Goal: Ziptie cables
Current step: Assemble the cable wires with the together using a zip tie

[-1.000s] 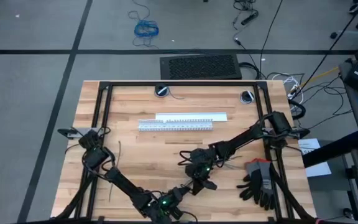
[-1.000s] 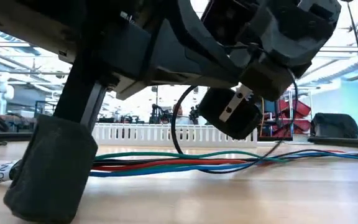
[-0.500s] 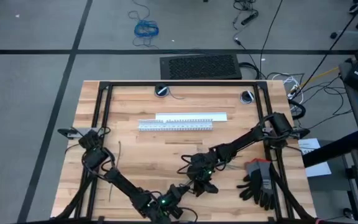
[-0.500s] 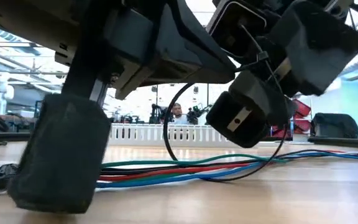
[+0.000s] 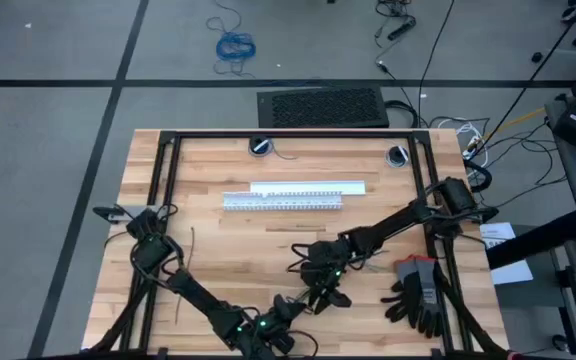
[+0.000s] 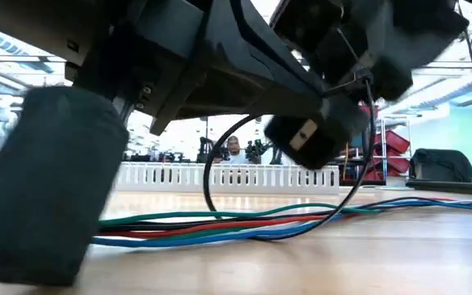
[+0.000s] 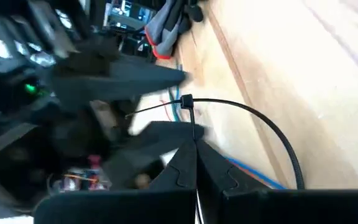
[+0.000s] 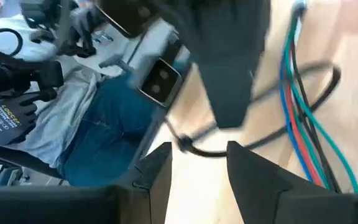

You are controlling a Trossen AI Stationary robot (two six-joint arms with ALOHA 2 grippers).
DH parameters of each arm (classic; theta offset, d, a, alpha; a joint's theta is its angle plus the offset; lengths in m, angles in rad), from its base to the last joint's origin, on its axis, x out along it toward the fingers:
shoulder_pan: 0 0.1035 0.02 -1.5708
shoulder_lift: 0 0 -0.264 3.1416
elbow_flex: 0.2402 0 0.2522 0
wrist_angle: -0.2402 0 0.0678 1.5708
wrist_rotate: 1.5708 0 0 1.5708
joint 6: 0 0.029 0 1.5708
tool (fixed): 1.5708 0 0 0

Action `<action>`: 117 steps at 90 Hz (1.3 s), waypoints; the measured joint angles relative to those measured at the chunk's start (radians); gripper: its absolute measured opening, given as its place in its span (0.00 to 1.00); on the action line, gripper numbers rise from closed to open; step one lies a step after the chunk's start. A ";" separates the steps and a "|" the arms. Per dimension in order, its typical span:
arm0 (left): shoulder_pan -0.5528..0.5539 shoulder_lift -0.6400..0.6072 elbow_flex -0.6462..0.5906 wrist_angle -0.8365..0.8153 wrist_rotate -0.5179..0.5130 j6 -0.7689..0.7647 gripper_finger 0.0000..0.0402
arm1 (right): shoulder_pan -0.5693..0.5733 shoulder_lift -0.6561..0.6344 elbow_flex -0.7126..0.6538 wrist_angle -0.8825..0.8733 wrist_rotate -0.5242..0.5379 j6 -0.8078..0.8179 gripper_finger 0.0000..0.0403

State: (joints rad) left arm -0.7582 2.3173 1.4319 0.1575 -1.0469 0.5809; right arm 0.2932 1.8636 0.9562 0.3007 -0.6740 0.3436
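The left gripper [image 7: 194, 155] pinches the looped ziptie [image 7: 253, 121] around the cables [image 6: 220, 229] while the right gripper [image 8: 197, 165] gapes empty; next, pull it tight.

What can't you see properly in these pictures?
- High view: the cables and both grippers' fingertips, hidden under the crossed arms.
- Low view: where the ziptie loop's top goes, covered by blurred dark arm parts.
- Right wrist view: right gripper looks empty; the ziptie head is smeared.
- Left wrist view: left gripper pinches the ziptie loop beside its head.
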 joint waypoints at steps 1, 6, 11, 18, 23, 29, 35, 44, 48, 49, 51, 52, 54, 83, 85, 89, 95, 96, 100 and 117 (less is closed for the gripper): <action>0.000 0.000 0.000 -0.002 0.000 -0.002 0.00 | 0.000 -0.004 0.000 0.001 0.003 -0.001 0.36; 0.000 0.000 0.000 -0.009 0.000 -0.009 0.00 | 0.004 -0.022 0.000 0.002 0.026 -0.011 0.36; 0.000 0.000 0.000 -0.011 0.000 -0.010 0.00 | 0.013 -0.030 0.000 0.006 0.051 -0.025 0.35; 0.000 0.000 0.000 -0.012 0.000 -0.010 0.00 | 0.028 -0.029 0.000 0.002 0.078 -0.045 0.32; 0.000 0.000 0.000 -0.012 0.000 -0.009 0.00 | 0.041 -0.029 0.000 -0.004 0.104 -0.066 0.30; 0.003 0.000 0.000 -0.011 0.000 -0.008 0.00 | 0.053 -0.029 0.000 -0.003 0.122 -0.085 0.26; 0.004 0.000 0.000 -0.010 0.001 -0.007 0.00 | 0.059 -0.029 0.000 0.008 0.127 -0.094 0.23; 0.004 0.000 0.000 -0.009 0.001 -0.006 0.00 | 0.062 -0.029 0.000 0.012 0.133 -0.102 0.17; 0.004 0.000 0.000 -0.009 0.001 -0.006 0.00 | 0.062 -0.029 0.000 0.009 0.134 -0.102 0.14; 0.004 0.000 0.000 -0.009 0.001 -0.006 0.00 | 0.062 -0.029 0.000 0.009 0.134 -0.102 0.14; 0.004 0.000 0.000 -0.009 0.001 -0.005 0.00 | 0.062 -0.028 0.000 0.010 0.134 -0.102 0.12; 0.004 0.000 0.000 -0.008 0.001 -0.005 0.00 | 0.062 -0.028 0.000 0.010 0.134 -0.102 0.11; 0.004 0.000 0.000 -0.008 0.001 -0.004 0.00 | 0.062 -0.029 0.000 0.010 0.135 -0.103 0.10; 0.004 0.000 -0.002 0.014 -0.004 0.002 0.00 | 0.060 -0.028 0.000 -0.021 0.167 -0.169 0.00; 0.004 0.000 -0.002 0.018 -0.005 0.002 0.00 | 0.060 -0.028 0.000 -0.022 0.171 -0.176 0.00; 0.004 0.000 -0.002 0.024 -0.005 0.002 0.00 | 0.060 -0.028 0.000 -0.022 0.182 -0.193 0.00; 0.005 0.000 -0.002 0.032 -0.007 0.001 0.00 | 0.061 -0.028 0.000 -0.022 0.213 -0.212 0.00; 0.005 0.000 -0.002 0.033 -0.008 0.001 0.00 | 0.061 -0.028 0.000 -0.022 0.216 -0.215 0.00; 0.004 0.000 -0.002 0.034 -0.010 0.001 0.00 | 0.061 -0.028 0.000 -0.021 0.227 -0.224 0.00; 0.005 -0.001 -0.002 -0.011 0.004 -0.072 0.00 | 0.063 -0.028 0.000 -0.008 0.279 -0.259 0.00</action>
State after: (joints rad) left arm -0.7531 2.3166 1.4303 0.1461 -1.0428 0.5092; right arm 0.3565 1.8359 0.9562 0.2926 -0.3953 0.0841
